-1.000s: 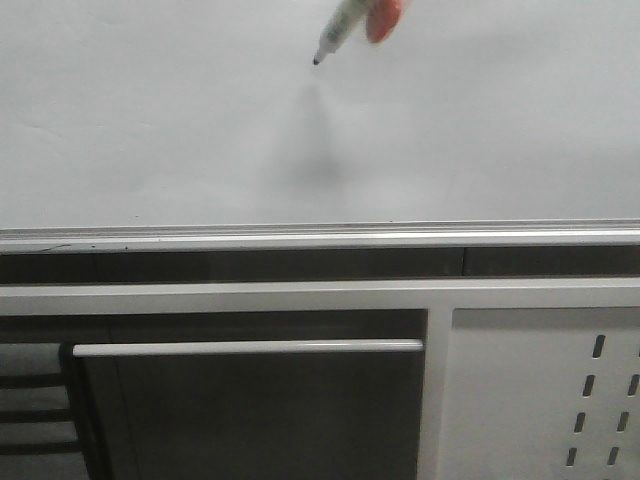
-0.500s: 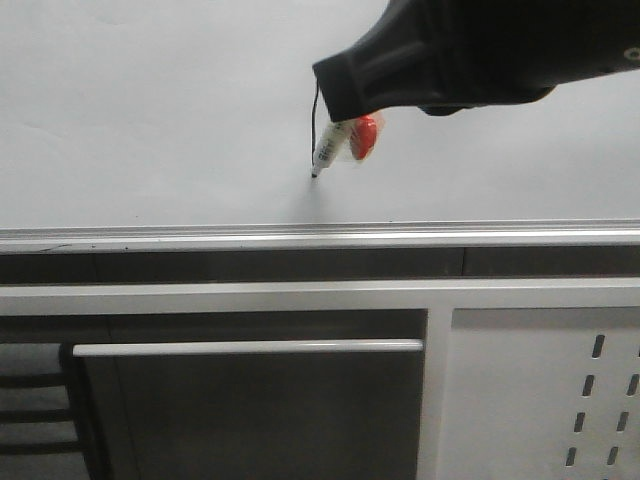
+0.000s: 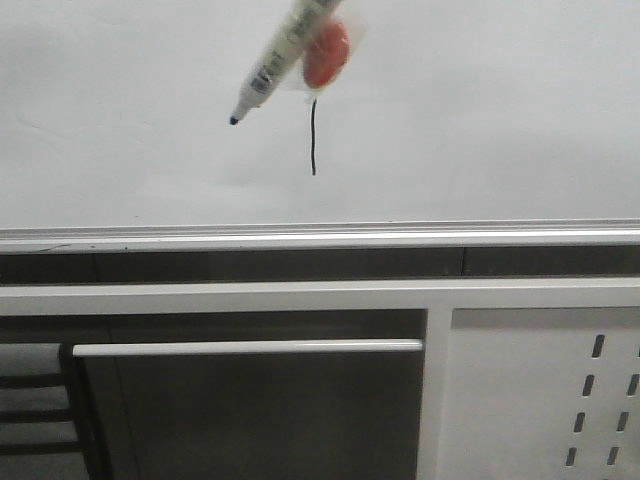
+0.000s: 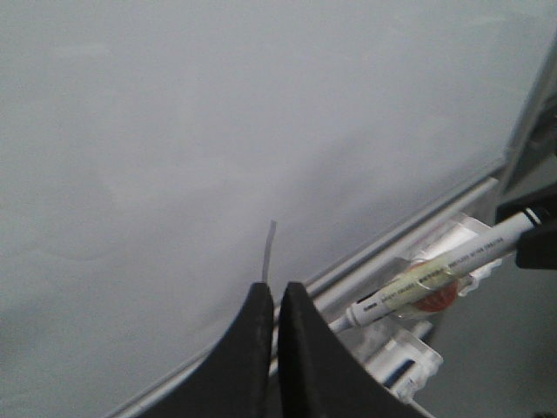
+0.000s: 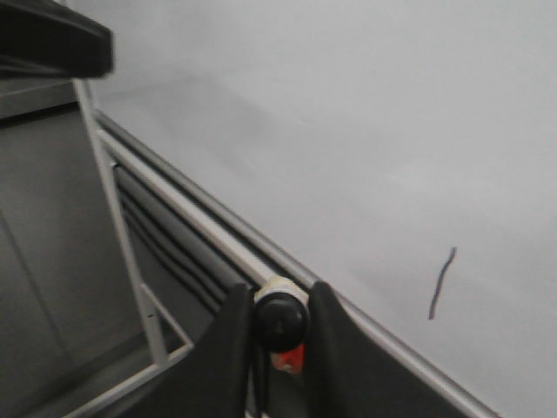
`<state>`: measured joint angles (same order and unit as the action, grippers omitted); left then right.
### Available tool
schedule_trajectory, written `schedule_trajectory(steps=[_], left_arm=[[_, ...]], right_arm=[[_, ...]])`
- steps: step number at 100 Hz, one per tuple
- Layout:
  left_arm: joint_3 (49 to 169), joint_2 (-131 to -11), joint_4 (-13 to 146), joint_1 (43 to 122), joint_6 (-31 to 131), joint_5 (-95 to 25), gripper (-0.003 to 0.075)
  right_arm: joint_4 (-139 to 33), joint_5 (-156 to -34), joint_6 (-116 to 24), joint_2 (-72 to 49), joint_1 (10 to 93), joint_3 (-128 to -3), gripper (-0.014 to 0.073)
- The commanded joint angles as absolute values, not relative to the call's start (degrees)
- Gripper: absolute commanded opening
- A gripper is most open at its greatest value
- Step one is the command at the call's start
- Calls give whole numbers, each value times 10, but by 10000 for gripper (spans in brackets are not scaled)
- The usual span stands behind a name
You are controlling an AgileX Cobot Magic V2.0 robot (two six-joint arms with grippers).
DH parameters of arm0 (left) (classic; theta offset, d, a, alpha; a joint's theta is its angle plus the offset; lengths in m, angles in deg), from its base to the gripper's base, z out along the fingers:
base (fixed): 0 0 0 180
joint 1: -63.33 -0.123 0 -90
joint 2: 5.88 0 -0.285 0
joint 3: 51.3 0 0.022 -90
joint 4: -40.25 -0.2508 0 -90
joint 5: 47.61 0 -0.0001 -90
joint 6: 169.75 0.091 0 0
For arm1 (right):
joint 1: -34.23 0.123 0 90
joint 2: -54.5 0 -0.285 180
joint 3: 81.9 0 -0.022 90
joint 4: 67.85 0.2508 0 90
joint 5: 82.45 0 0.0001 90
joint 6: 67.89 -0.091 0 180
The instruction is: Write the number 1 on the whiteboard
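Both jaws read as closed from my seat: the right gripper (image 5: 280,324) has its dark fingers pinched on the white marker pen with the black tip (image 3: 283,53), and the left gripper (image 4: 271,313) has its two dark fingers pressed together on nothing I can see.

Much is cut off. On the front camera neither arm shows; the pen enters from the top edge, tilted, its tip pointing toward 7 o'clock and clear of the board. A red-orange blob (image 3: 326,54) sits behind the barrel, and I cannot tell what it is. On the right wrist camera I see only the pen's dark butt end between the fingers.

The number 1, a thin, slightly wavy black vertical stroke (image 3: 313,137), stands on the large pale grey-white glossy whiteboard (image 3: 480,130), at 3 o'clock from the pen tip and near it. Its top end disappears behind the red-orange blob.

The silver aluminium rail (image 3: 320,237) runs along the board's lower edge, at 6 o'clock from the stroke and a little apart. Bare board stretches toward 9 and 3 o'clock. A white perforated metal panel (image 3: 545,390) sits at the lower right.
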<state>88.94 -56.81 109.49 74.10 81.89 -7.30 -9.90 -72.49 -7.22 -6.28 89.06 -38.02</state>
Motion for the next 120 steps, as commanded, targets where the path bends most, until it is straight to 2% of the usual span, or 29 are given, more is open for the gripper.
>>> schedule_trajectory(steps=[1,10,16,29,38,62,95,120], left_arm=[[906,-589,1131,739,850,-8,-17],[906,-609,1152,743,892,59,15],[906,-619,1158,748,904,82,66],[907,-628,1155,766,908,95,243],[907,-631,1149,779,908,95,305],[907,-656,1144,839,922,98,304],[908,-681,1141,918,924,41,304],[908,-685,1138,925,924,18,304]], right_arm=[[-102,-781,-69,-45,887,-408,-44],[-99,-838,-69,-45,878,-421,-44],[-98,-857,-69,-46,870,-429,-44],[-97,-901,-69,-47,841,-442,-44],[-98,-955,-69,-47,813,-455,-44],[-116,-1082,-69,-65,763,-506,-44],[-124,-1118,-69,-89,762,-548,-44],[-124,-1143,-69,-89,762,-558,-44]])
